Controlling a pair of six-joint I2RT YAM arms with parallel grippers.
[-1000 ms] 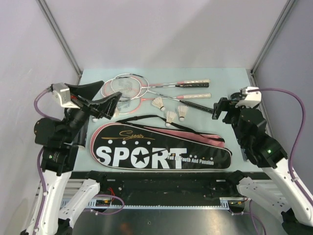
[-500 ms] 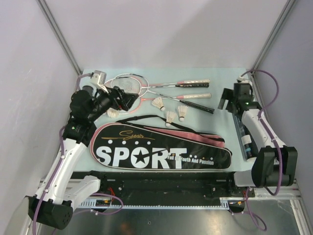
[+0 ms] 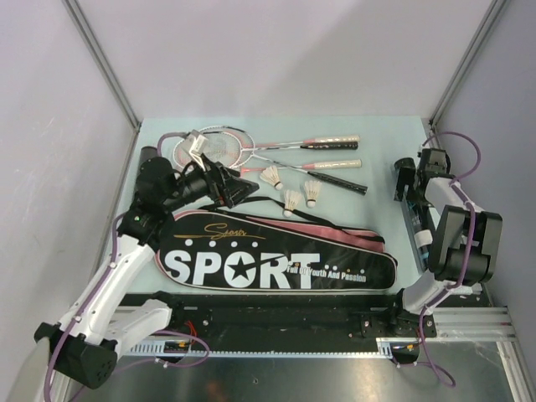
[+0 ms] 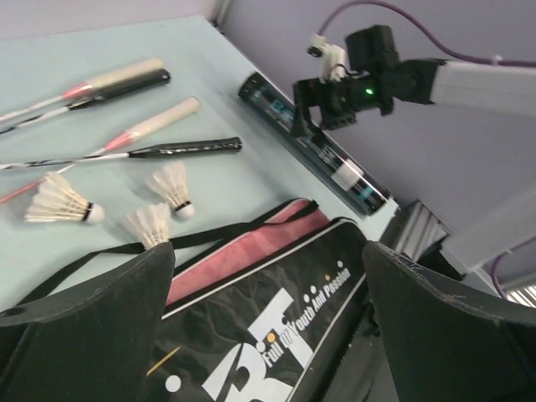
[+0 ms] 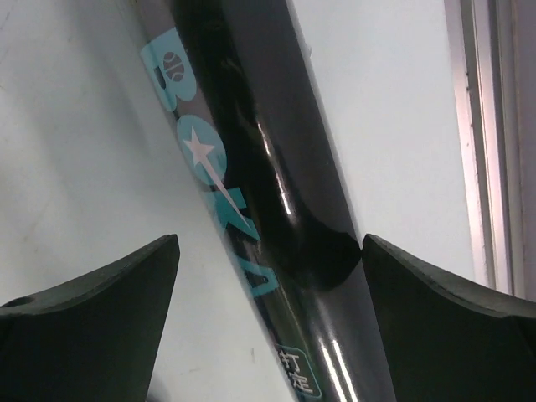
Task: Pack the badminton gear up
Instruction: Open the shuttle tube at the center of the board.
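Pink-and-white rackets (image 3: 251, 149) lie fanned across the back of the table, their handles (image 4: 126, 79) pointing right. Three white shuttlecocks (image 3: 291, 201) sit in front of them, just behind the black-and-pink SPORT bag (image 3: 276, 255). A long dark tube (image 3: 416, 230) with teal print lies along the right edge. My left gripper (image 3: 239, 188) hangs open above the bag's back left part (image 4: 276, 310), holding nothing. My right gripper (image 3: 406, 182) is low over the tube's far end, open, with the tube (image 5: 276, 209) lying between its fingers (image 5: 92, 318).
A metal rail (image 5: 486, 142) runs along the table's right edge beside the tube. Grey walls close in the left, back and right sides. The bag's black strap (image 4: 209, 234) loops towards the shuttlecocks.
My left arm has swung down and right, from the left edge to above the bag. My right arm has moved right and dropped its gripper over the tube.
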